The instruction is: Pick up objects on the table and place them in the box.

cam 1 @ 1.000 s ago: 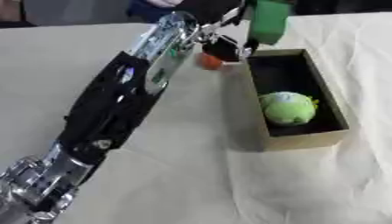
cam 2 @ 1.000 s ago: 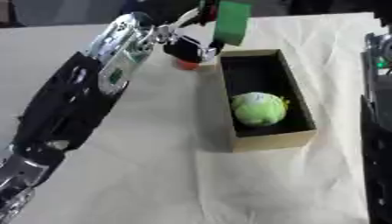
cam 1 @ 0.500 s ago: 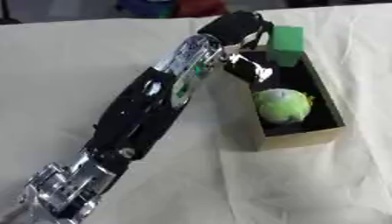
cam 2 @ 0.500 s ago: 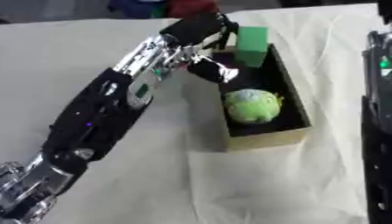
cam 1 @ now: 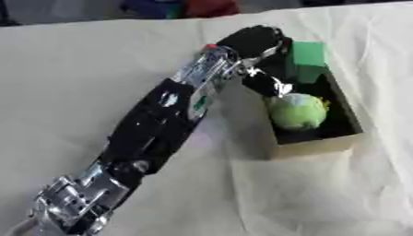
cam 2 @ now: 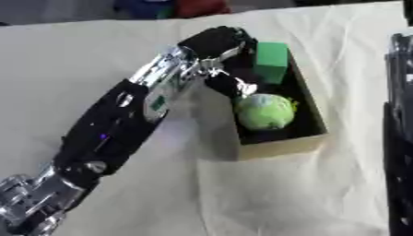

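the robot's left hand [cam 1: 260, 44], fingers curled, reaches over the far end of the open box [cam 1: 316, 146], gripping a green block [cam 1: 306, 61] at its rim; a green ball [cam 1: 297, 112] lies inside on the cloth-covered table [cam 1: 97, 64].

The left hand [cam 1: 256, 44] has carried the green block [cam 1: 306, 61] from above the table's far side down into the far end of the box [cam 1: 311, 147], beyond the green ball [cam 1: 297, 111].
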